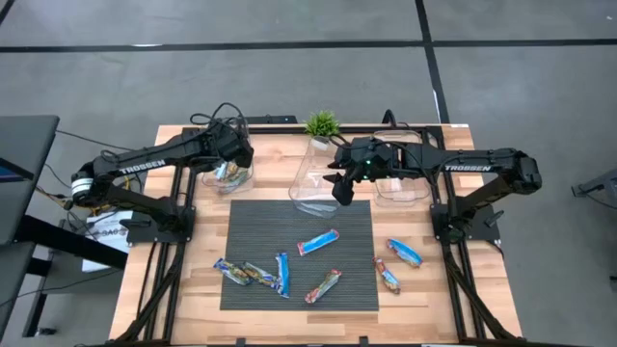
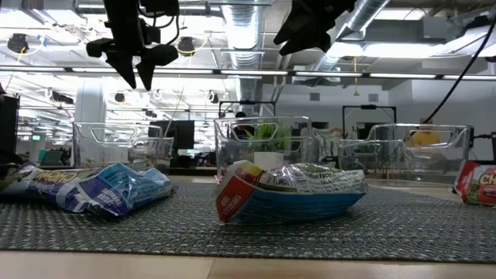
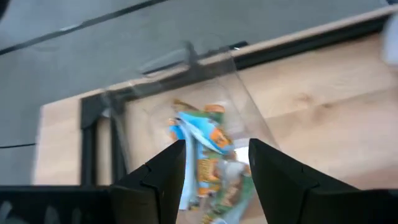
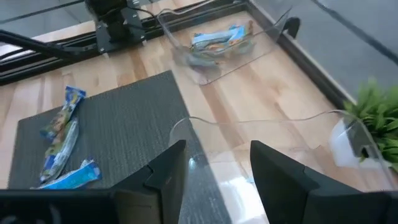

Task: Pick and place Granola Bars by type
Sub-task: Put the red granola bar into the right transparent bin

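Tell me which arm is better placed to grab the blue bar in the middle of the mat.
Probably the right. Its open end effector hangs over the middle tub, just behind the blue bar. The left end effector, also open, is over the left tub, farther away.

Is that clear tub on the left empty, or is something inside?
Not empty: the left tub holds several granola bars, seen through its clear walls.
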